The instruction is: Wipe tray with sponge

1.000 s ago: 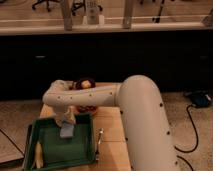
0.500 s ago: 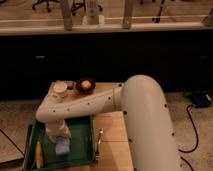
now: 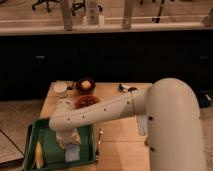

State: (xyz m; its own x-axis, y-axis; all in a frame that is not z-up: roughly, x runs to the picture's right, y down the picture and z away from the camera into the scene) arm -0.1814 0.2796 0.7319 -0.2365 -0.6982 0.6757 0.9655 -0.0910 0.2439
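Observation:
The dark green tray [image 3: 50, 129] lies at the table's front left corner. The pale blue-grey sponge [image 3: 72, 153] rests on the tray floor, near its front right part. My gripper [image 3: 68, 141] hangs from the white arm straight down over the tray and holds the sponge by its top edge. The wrist hides where it meets the sponge. A long yellow object [image 3: 38, 155] lies along the tray's left side.
At the back left of the wooden table [image 3: 120, 137] stand a white cup [image 3: 60, 88], a dark bowl with a yellow item [image 3: 86, 85] and a bowl of red food [image 3: 86, 102]. A small dark object [image 3: 127, 88] lies at the back. A utensil [image 3: 99, 140] lies beside the tray's right rim.
The gripper and sponge have slid from the far part of the tray toward its front edge, and in the last half second a little to the right.

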